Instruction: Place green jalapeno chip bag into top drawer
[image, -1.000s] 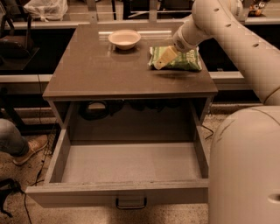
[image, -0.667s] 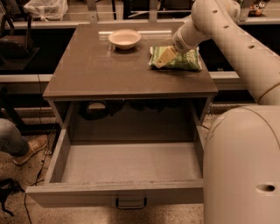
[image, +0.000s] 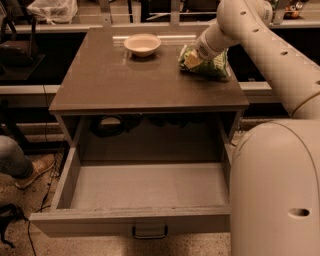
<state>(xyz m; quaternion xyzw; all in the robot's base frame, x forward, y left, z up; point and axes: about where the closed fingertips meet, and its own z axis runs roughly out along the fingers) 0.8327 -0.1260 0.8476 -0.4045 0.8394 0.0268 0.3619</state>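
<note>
The green jalapeno chip bag (image: 214, 65) lies on the brown cabinet top (image: 125, 80) at its back right corner. My gripper (image: 196, 56) is at the bag's left end, pressed against it from above, with the wrist hiding how it stands. The arm reaches in from the upper right. The top drawer (image: 125, 222) is pulled out wide toward the front and shows a bare grey inside. Its dark handle (image: 149, 233) is at the centre of the front panel.
A white bowl (image: 142, 44) stands on the cabinet top, left of the bag. My large white body (image: 275, 190) fills the lower right beside the drawer. A person's leg and shoe (image: 27, 170) are on the floor at left. A plastic bag (image: 52, 9) lies behind.
The arm and gripper have shifted slightly at the chip bag. The bag's left end has bunched up toward the right; the bowl and drawer stay where they were.
</note>
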